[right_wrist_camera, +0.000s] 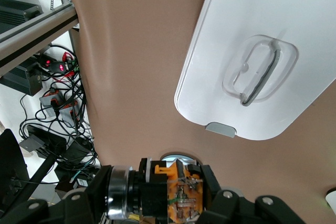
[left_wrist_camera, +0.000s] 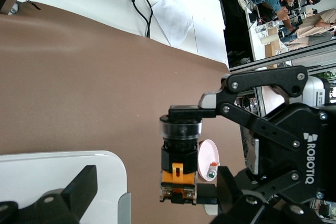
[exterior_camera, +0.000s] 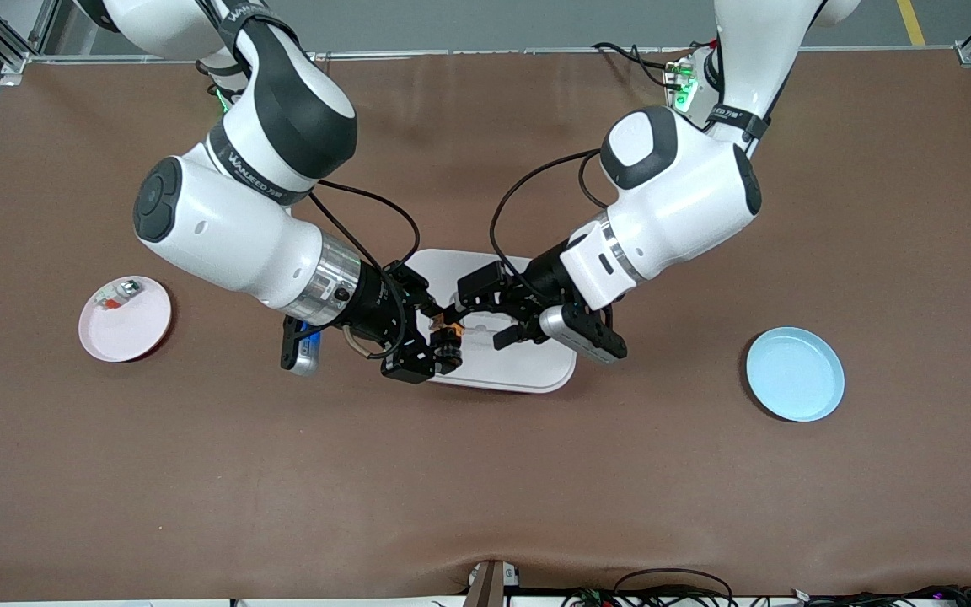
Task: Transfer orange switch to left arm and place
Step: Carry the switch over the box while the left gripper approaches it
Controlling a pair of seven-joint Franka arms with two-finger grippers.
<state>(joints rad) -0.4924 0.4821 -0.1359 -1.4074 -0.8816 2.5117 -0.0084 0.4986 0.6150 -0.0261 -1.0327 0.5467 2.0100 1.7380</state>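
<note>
"ROBOTIQ" in white capitals on black body of right gripper (left_wrist_camera: 184, 153), read in left wrist view, lettering running vertically along gripper body at about 3 o'clock of frame.

"WANJEED"-like white lettering on black joint band of right arm (exterior_camera: 249, 169), front view, about 10 o'clock of frame; reading uncertain.

Similar white print on black band of left arm (exterior_camera: 734, 118), too small to read.

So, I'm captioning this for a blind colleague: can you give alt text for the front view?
Above the white box at the table's middle, the right gripper holds the orange switch while the left gripper faces it with fingers open. A pink plate and a blue plate sit toward either end.
</note>
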